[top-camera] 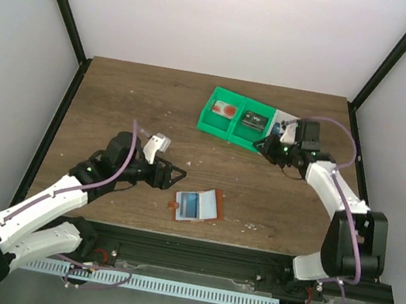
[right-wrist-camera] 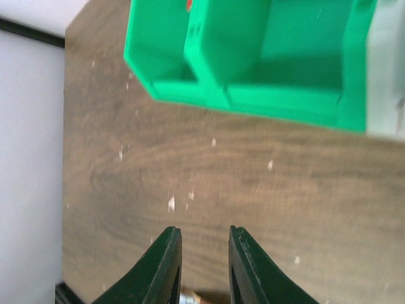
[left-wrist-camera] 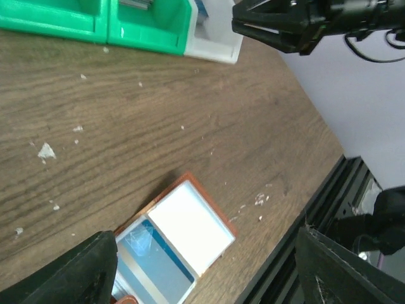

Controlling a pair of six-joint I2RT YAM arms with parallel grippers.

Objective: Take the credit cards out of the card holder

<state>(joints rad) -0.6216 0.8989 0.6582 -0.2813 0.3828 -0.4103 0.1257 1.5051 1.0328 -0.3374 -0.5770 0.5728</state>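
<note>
1. Wooden table [top-camera: 117, 105]: the surface looks slick, so the open card holder [top-camera: 209, 204] near the front edge is likely to be shoved along rather than pinned.
2. Blue card [top-camera: 188, 206]: it is seated in a pocket and its thin edge could be missed, or the holder lifted with it.
3. Left gripper [top-camera: 177, 177]: it is held well above the table just left of the holder, with jaws wide and empty.
4. Right gripper [top-camera: 263, 147]: it is moving by the green bin [top-camera: 226, 134], with fingers narrowly apart and nothing gripped.

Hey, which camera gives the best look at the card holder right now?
Top external: the card holder lies open on the table, whole and unblocked, though small. Left wrist shows it closer, but the frame edge and a finger cut off part. Right wrist does not clearly show it.
</note>
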